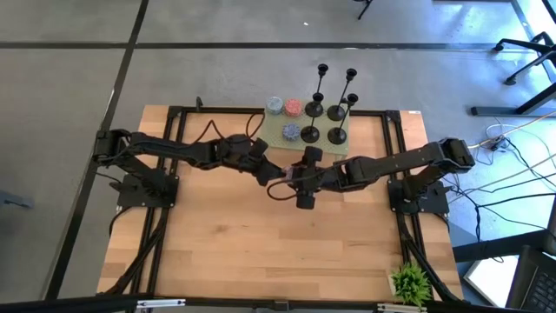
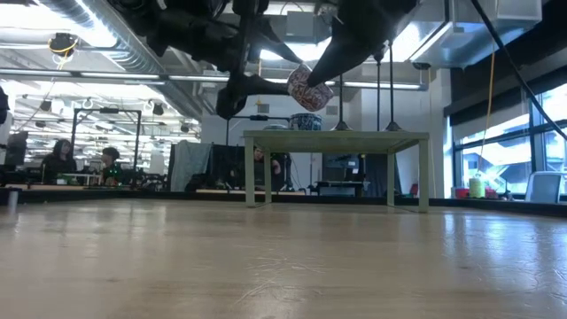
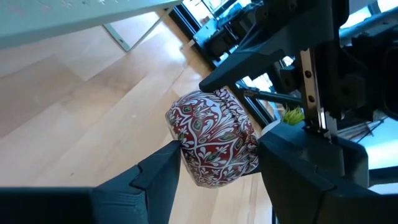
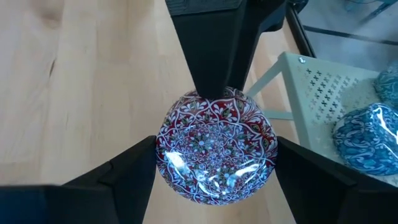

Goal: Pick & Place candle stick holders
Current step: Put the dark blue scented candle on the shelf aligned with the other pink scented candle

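Red-patterned, glossy round bowl (image 4: 214,144) hung above mid-table, pinched by both your left gripper (image 3: 217,171) and right gripper (image 4: 214,165). Four black thin-stemmed candle stick holders (image 1: 330,109) stood on the pale perforated stand (image 1: 280,130) at twelve o'clock; probably light, tippy, best gripped low on stems.

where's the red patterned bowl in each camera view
High view: mostly hidden between the two grippers at table centre, only a sliver shows.
Low view: red bowl near top centre, hanging above the table.
Left wrist view: centre, between the left gripper's fingers.
Right wrist view: centre, between the right gripper's fingers.
Shared landmark: the pale green stand.
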